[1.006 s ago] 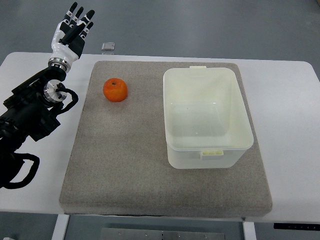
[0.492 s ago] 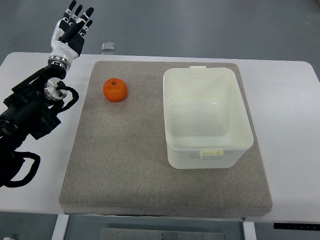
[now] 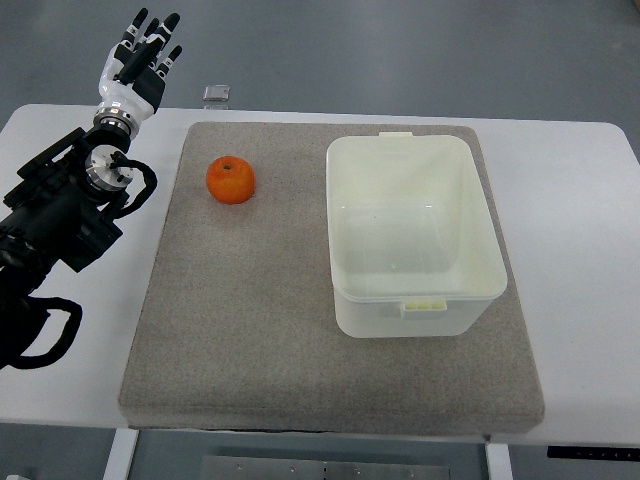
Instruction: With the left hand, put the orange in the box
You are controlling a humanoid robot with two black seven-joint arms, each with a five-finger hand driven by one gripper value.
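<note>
Left hand (image 3: 137, 62): it is at the far left, past the far edge of the white table (image 3: 575, 190), and its arm comes in from the left edge. It holds nothing.
Fingers (image 3: 150, 35): they are straight and a little spread, pointing to the far side.
Orange (image 3: 230, 180): it lies on the grey mat (image 3: 260, 330), in the far left part, well apart from the hand.
Box (image 3: 412, 235): a white plastic container, open on top, standing on the right half of the mat. The orange is to the left of it, not touching.
Small grey object (image 3: 216, 93): it lies at the far edge of the table, beyond the mat; what it is, I cannot tell.
</note>
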